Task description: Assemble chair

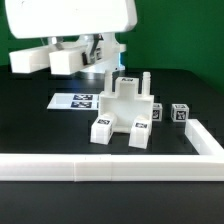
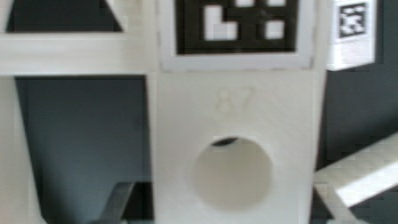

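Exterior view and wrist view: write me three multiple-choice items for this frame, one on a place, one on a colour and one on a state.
1. The marker board lies:
A) on the exterior view's left of the part-built chair
B) on its right
C) on top of it

2. The table is:
A) red
B) black
C) yellow

3. The oval hole in the panel, seen in the wrist view, is:
A) plugged by a peg
B) taped over
C) empty

Key: 1 A, the board lies flat to the left of the chair. 2 B, the surface around the parts is black. 3 C, mostly a pale surface shows through the hole.
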`<state>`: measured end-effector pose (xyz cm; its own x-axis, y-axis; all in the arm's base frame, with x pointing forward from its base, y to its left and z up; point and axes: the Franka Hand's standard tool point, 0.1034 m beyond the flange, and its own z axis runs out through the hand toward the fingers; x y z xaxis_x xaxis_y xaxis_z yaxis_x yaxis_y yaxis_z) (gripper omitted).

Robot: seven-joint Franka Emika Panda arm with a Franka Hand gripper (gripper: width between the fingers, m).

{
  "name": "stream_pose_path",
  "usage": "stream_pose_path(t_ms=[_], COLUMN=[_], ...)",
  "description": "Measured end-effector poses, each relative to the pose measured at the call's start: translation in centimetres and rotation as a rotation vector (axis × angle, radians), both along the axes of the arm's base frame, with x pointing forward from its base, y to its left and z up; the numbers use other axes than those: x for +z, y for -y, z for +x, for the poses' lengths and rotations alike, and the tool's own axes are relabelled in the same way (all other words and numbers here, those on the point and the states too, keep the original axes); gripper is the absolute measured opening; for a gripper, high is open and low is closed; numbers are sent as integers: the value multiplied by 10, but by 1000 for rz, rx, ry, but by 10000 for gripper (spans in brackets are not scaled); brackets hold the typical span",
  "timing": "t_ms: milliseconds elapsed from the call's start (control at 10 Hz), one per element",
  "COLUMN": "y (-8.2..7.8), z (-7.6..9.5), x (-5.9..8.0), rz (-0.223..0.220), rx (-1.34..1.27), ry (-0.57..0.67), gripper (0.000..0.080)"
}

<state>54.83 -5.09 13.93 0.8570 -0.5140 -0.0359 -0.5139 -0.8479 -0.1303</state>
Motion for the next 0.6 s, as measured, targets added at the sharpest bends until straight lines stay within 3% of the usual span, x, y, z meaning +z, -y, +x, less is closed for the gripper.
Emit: stream_pose_path(t_ms=[200, 400, 600], y=[-36, -82, -73], z=[6, 10, 10], x=[14, 11, 10], rz=[8, -1, 2], rx=[-40, -6, -4], ry=[14, 18, 20], gripper=[284, 284, 284])
